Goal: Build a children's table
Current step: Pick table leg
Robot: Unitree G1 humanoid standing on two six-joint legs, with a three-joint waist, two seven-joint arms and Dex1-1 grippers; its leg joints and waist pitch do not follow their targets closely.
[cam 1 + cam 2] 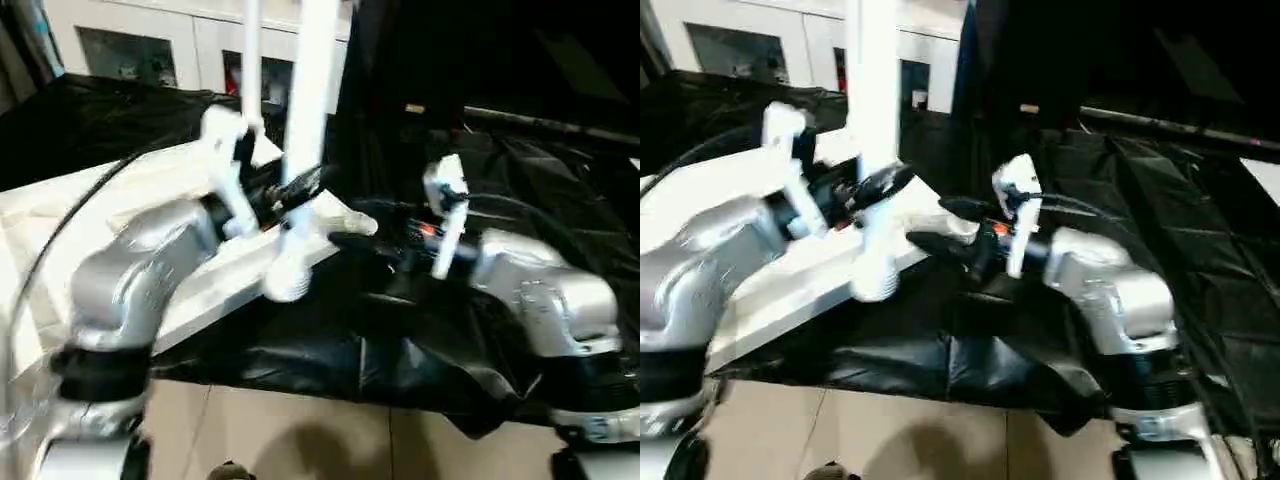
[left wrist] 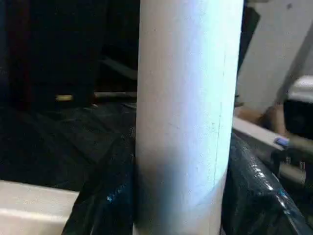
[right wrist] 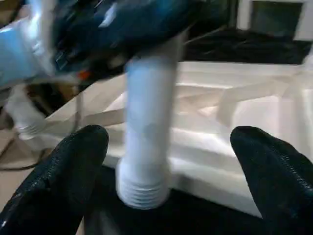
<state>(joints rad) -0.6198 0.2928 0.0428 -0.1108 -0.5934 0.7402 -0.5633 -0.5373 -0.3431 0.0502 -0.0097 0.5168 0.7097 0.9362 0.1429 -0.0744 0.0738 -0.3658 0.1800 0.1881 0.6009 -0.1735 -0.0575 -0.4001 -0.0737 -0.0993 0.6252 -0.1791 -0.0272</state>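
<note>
Inventory, qty as showing:
- Tabletop point(image 1: 120, 215), white, ribbed underside up: 1, lying w/ its near corner over the black sheet's point(image 1: 330, 350) left part.
- Legs, white tube: 3. One leg point(image 1: 305, 130) held upright in left gripper; second leg point(image 1: 251, 45) rising behind it.
- Grippers: 2, left gripper point(image 1: 875, 188), right gripper point(image 1: 952, 224).
- Cabinet point(image 1: 150, 40), glass doors: 1.
</note>
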